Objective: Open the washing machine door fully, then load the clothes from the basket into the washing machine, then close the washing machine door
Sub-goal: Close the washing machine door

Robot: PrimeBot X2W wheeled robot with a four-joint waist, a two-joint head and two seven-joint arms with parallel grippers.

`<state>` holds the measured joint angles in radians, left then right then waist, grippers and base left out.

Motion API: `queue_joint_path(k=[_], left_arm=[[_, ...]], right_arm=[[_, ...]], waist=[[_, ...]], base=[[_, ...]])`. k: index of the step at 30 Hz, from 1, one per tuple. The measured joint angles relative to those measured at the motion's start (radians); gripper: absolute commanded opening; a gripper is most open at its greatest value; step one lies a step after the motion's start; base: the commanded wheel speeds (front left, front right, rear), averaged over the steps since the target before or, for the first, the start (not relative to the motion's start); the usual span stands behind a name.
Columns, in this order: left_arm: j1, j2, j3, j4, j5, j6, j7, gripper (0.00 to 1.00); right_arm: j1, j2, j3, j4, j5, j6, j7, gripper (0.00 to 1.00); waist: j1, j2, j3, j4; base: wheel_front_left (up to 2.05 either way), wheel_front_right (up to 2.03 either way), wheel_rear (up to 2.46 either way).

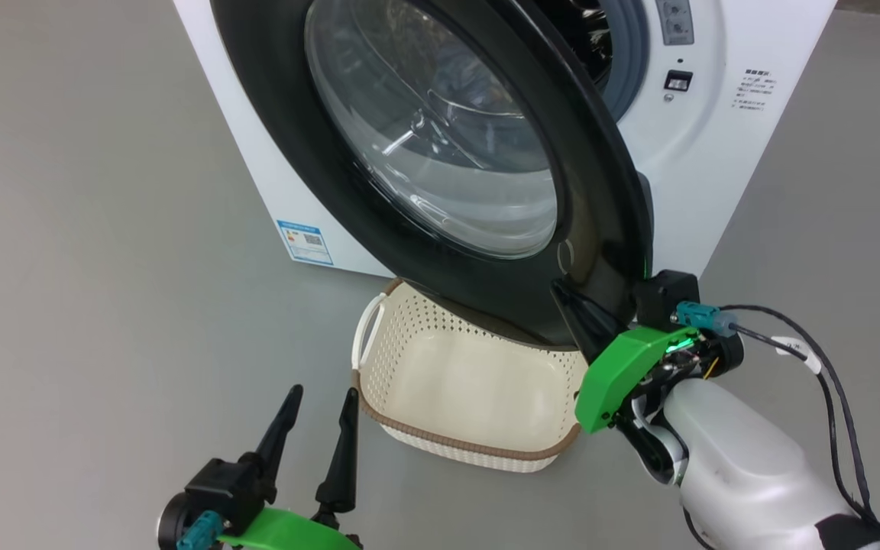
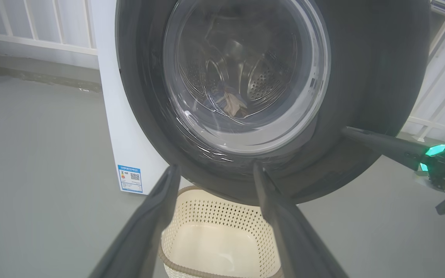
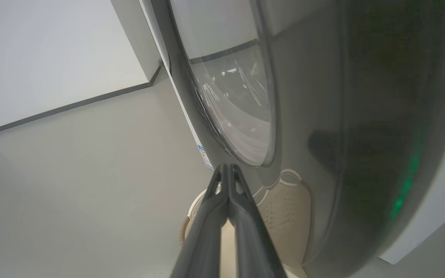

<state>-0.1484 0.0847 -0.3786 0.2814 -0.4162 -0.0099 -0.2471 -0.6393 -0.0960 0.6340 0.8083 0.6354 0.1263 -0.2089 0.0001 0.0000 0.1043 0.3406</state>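
A: Starting left: left gripper [image 1: 321, 393] low down, spread wide, gripping nothing. Next, the basket [image 1: 417, 328], empty, tucked beneath the door's lower edge.

B: And the clothes [image 2: 230, 106]?

A: Glimpsed through the glass, down in the drum, probably.

B: Further right?

A: Washing machine door [image 1: 478, 294] standing half open. Right gripper [image 1: 562, 289] pinched shut on nothing, set against the glossy rim, apparently touching.

B: Worth fearing what?

A: Skidding off that slick curve, most likely. Pushing too far from the latch side and failing to click shut. Possibly clipping the basket, if hanging low enough.
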Motion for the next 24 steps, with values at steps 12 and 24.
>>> queue_joint_path(k=[12,24], left_arm=[[-0.017,-0.01,0.001,0.015,0.002,-0.008,-0.003,1.0],[-0.036,-0.028,0.009,0.015,0.014,-0.017,-0.004,1.0]], right_arm=[[-0.09,-0.01,0.048,0.103,0.051,0.0,-0.032,0.0],[-0.159,-0.029,0.011,0.14,0.071,0.005,-0.039,0.0]], waist=[[0.0,0.0001,0.033,0.009],[0.0,0.0,0.075,0.007]], base=[[0.0,0.0,0.0],[0.0,0.0,0.0]])
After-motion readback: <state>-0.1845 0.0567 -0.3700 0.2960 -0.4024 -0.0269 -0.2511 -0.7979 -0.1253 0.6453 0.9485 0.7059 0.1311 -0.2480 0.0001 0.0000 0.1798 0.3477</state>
